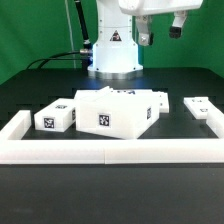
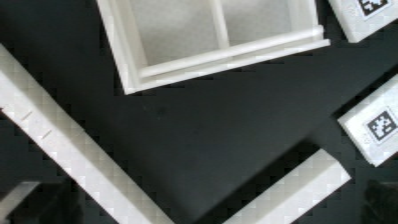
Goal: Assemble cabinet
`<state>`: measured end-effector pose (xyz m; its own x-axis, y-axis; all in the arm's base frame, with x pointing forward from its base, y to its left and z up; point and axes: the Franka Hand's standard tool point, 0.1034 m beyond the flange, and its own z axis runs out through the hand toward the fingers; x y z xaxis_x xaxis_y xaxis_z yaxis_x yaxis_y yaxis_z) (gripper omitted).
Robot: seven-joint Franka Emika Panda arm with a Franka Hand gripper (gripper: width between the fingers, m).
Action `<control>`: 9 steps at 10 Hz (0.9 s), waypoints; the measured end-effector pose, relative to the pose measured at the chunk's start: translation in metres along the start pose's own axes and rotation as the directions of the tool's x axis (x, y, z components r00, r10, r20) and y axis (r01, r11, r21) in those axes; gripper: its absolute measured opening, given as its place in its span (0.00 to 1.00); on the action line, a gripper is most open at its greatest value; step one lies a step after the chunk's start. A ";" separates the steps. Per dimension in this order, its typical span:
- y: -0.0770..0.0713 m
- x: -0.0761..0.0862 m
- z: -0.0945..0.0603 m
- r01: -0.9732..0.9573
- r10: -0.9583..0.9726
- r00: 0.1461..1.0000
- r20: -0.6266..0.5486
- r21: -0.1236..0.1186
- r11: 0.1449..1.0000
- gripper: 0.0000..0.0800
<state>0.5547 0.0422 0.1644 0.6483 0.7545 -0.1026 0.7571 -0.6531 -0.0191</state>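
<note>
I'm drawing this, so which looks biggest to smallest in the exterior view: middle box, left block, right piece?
1. Middle box, largest.
2. Left block.
3. Right piece, smallest, though it lies slightly farther back, so that's less sure.

From here the cabinet parts [image 1: 115, 115] read as smooth matt white plastic; the table [image 1: 175, 128] is matt black.

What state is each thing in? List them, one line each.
gripper: raised above the table, nothing held, jaws wide open
large cabinet box: lying on the table, ungripped
small part at exterior view's left: loose on the table
small part at exterior view's right: loose on the table
</note>
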 end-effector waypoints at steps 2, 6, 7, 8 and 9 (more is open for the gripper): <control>0.000 0.000 0.000 0.000 0.000 1.000 0.000 0.000 1.000 1.00; 0.000 0.000 0.001 0.000 0.000 1.000 0.000 0.001 1.000 1.00; 0.000 0.000 0.001 0.000 0.000 1.000 0.000 0.001 1.000 1.00; -0.002 -0.002 0.001 0.002 -0.002 1.000 -0.003 0.000 1.000 1.00; -0.009 -0.010 0.004 0.006 -0.006 1.000 -0.005 -0.002 1.000 1.00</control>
<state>0.5407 0.0402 0.1621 0.6443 0.7585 -0.0979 0.7609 -0.6487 -0.0175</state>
